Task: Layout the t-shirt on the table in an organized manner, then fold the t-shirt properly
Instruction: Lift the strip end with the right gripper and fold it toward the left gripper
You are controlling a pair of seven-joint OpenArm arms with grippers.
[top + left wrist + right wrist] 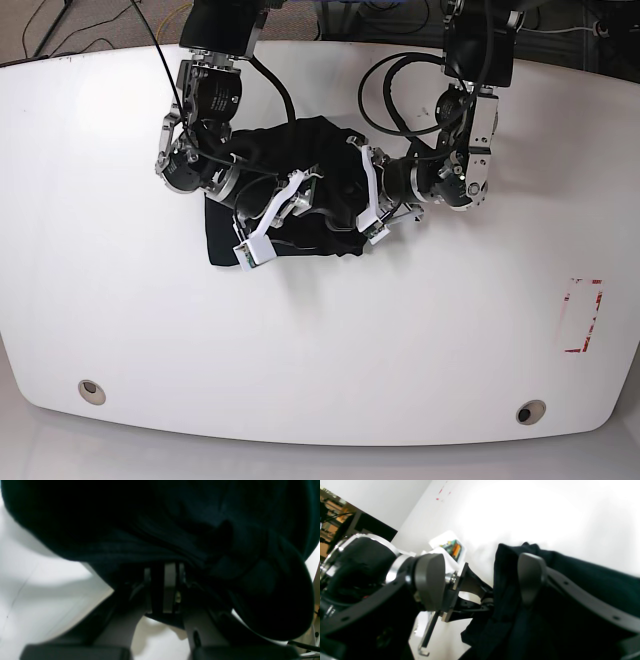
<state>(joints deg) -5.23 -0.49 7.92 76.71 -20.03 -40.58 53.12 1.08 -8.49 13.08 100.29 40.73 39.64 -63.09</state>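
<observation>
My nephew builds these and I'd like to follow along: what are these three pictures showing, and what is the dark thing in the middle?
They show a two-armed robot at a white table. The base view looks down from above; the other two come from cameras on each wrist. The dark heap is a black t-shirt, bunched up, not yet spread flat. The left gripper is shut on a fold of it. The right gripper has its jaws apart beside the cloth. Two round holes and a red-marked rectangle are also on the tabletop.

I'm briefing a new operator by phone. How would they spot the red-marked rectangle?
Start at the large white table. Go to its edge on the base view's right, well away from the black t-shirt. There lies the red-marked rectangle, the only coloured mark on the tabletop.
</observation>
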